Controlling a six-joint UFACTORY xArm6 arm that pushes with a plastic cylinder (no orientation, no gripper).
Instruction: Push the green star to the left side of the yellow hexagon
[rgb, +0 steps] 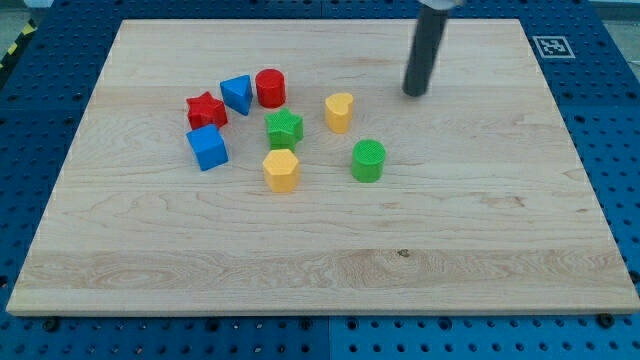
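Note:
The green star (284, 127) sits near the board's middle, just above the yellow hexagon (281, 170) and close to it. My tip (415, 93) is at the lower end of the dark rod, toward the view's upper right. It stands well to the right of the green star and touches no block. The yellow heart (339, 112) lies between my tip and the star.
A green cylinder (368, 160) lies right of the hexagon. A red cylinder (270, 88), a blue triangular block (238, 94), a red star (206, 110) and a blue cube (208, 148) cluster left of the green star. The wooden board (320, 270) has a marker tag (551, 45) beside its top right corner.

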